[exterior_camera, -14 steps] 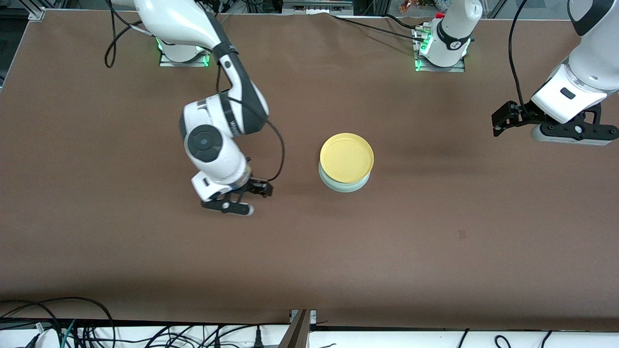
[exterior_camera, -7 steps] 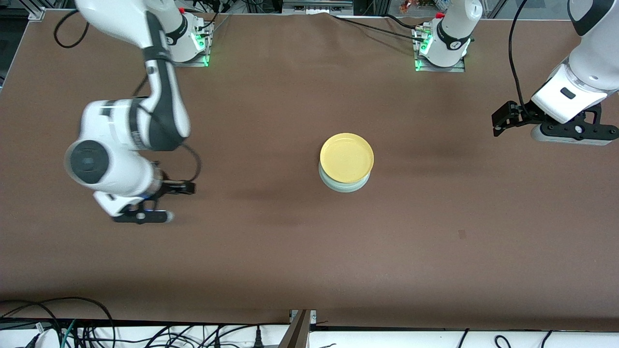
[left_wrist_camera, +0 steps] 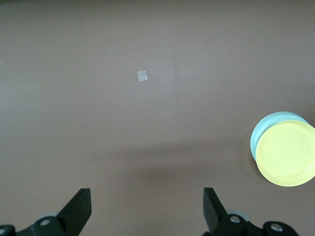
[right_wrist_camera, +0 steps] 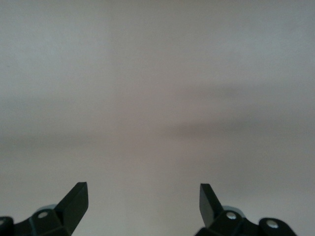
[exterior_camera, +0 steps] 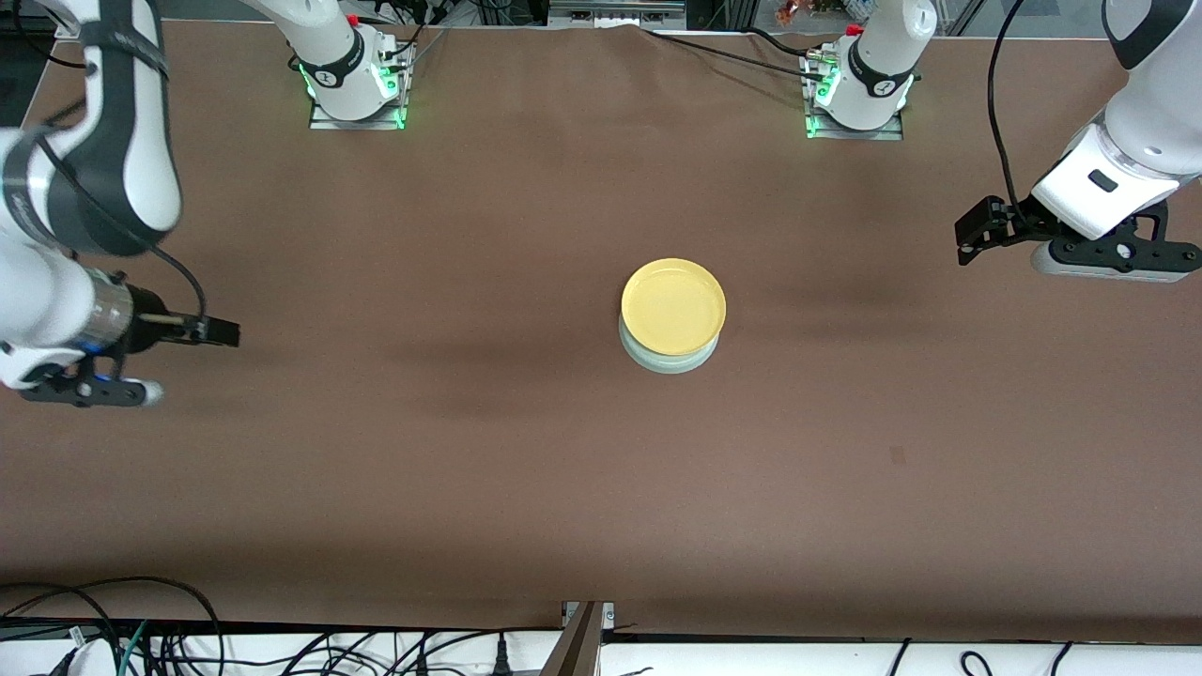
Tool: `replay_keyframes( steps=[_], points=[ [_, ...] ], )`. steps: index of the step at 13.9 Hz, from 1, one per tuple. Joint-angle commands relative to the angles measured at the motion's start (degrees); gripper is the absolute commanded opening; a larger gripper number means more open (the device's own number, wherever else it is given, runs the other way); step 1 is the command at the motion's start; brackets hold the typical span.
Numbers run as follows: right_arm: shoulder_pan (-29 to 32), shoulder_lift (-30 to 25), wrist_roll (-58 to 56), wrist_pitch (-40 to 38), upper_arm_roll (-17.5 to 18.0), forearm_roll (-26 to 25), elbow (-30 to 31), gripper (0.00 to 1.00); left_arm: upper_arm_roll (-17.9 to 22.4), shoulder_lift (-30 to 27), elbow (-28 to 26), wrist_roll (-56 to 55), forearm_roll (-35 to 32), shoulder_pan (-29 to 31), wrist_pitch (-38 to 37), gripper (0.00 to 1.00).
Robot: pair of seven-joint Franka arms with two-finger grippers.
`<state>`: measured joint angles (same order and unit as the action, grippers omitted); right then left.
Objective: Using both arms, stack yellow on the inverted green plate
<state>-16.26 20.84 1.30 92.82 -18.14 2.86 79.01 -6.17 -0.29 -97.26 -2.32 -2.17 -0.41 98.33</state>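
The yellow plate [exterior_camera: 673, 305] lies rim up on the inverted pale green plate [exterior_camera: 669, 362] in the middle of the table; only a crescent of the green plate's edge shows. Both also show in the left wrist view, yellow [left_wrist_camera: 286, 154] on green [left_wrist_camera: 259, 133]. My left gripper [exterior_camera: 1117, 258] hangs open and empty over the table at the left arm's end; its view [left_wrist_camera: 146, 206] shows bare table between the fingers. My right gripper [exterior_camera: 84, 390] is open and empty over the right arm's end of the table, and its view [right_wrist_camera: 142, 196] shows only table.
A small square mark [exterior_camera: 897, 455] lies on the brown table nearer the front camera than the plates; it also shows in the left wrist view [left_wrist_camera: 142, 76]. Cables hang along the table's front edge [exterior_camera: 582, 624]. The arm bases stand at the top.
My right arm has swung away from beside the plates to its own end of the table. The left arm and the stacked plates have not moved.
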Motion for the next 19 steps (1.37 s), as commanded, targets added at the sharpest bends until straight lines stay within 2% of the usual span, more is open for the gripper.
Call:
replay_keyframes(
  steps=[1, 3, 4, 6, 10, 19],
  points=[
    [3.68, -7.11, -0.16, -0.35, 3.45, -1.54, 3.07, 1.0, -0.07, -0.15, 0.76, 0.3, 0.85, 0.05, -0.86, 1.0],
    [6.31, -11.07, -0.42, -0.53, 5.12, -1.72, 4.39, 1.0, -0.07, -0.15, 0.76, 0.3, 0.85, 0.05, -0.86, 1.0],
    [8.33, -13.26, -0.6, -2.71, 6.69, -1.46, 4.92, 1.0, -0.07, -0.06, 0.76, 0.3, 0.85, 0.05, -0.86, 1.0],
    [9.76, -16.0, -0.51, -8.42, 7.33, -1.8, 5.19, 1.0, -0.07, -0.06, 0.76, 0.3, 0.85, 0.05, -0.86, 1.0],
    [12.3, -17.41, -5.86, -11.25, 7.94, -2.33, 5.45, 1.0, -0.07, -0.06, 0.85, 0.3, 0.85, 0.05, -0.86, 1.0],
    [12.31, -16.71, -6.22, -13.63, 8.73, -2.16, 4.75, 1.0, 0.02, -0.06, 0.76, 0.21, 0.85, 0.05, -0.95, 1.0]
  ],
)
